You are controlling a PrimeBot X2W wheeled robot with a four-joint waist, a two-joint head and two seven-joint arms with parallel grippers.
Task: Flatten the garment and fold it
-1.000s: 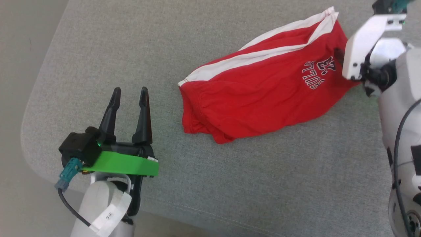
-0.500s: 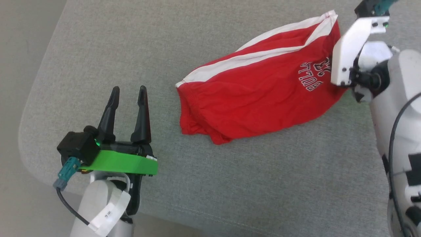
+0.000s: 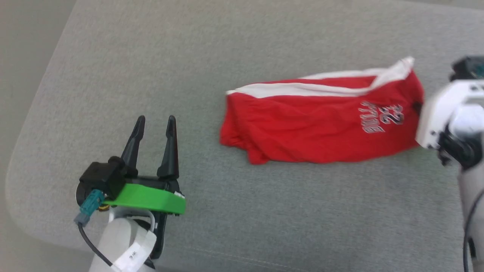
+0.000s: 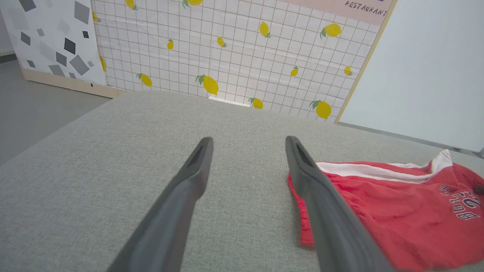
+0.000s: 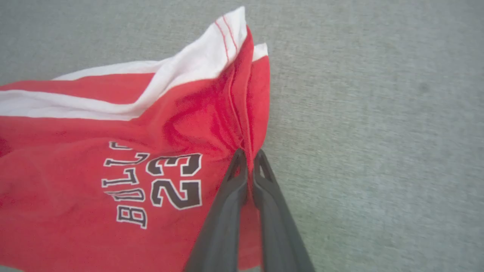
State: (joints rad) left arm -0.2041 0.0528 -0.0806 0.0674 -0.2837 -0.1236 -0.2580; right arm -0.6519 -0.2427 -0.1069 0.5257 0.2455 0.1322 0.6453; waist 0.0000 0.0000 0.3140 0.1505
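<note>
The red garment (image 3: 317, 128) lies bunched on the grey cushion (image 3: 264, 219). The right gripper (image 5: 249, 160) pinches its edge. The left gripper (image 3: 155, 120) hovers nearby, its 2 fingers spread.

Head camera looks down on the grey cushion (image 3: 264, 226); left wrist camera skims low across it; right wrist camera, probably overhead, sits close. All share the garment (image 3: 314, 128).
</note>
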